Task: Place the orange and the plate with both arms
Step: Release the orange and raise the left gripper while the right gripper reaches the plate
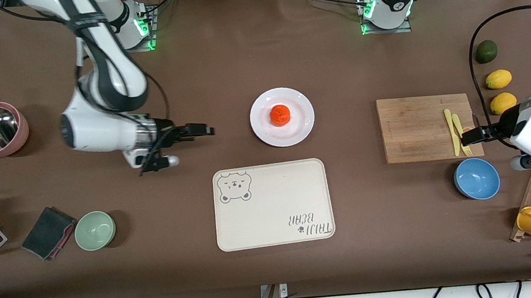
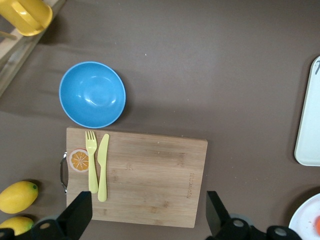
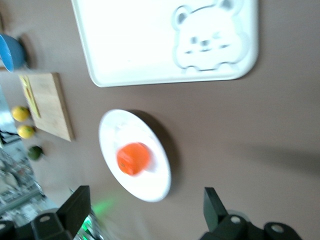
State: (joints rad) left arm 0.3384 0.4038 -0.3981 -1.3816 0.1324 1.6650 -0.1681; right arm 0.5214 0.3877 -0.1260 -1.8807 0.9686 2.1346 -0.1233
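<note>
The orange point(image 1: 280, 115) sits dead centre on the white plate point(image 1: 300, 101), and the plate rests on the table point(image 1: 238, 64) just farther from the front camera than the bear-print tray point(image 1: 281, 215).

Right gripper point(image 1: 196, 138) hangs empty, fingers spread wide, over bare table toward the right arm's end, and the plate lies straight out along its pointing line.

Left gripper point(image 1: 470, 136) is empty and wide open too, over the corner of the wooden cutting board point(image 1: 419, 124) by the yellow fork point(image 1: 460, 132) and knife point(image 1: 451, 131).

I'd call the right arm the closer one.

The right wrist view shows plate point(image 3: 150, 187), orange point(image 3: 133, 158) and tray point(image 3: 150, 45) together.

The left wrist view catches only part of the plate and orange, but reveals an orange-slice sticker point(image 2: 79, 160) beside the fork, plus the blue bowl point(image 2: 92, 94).
</note>
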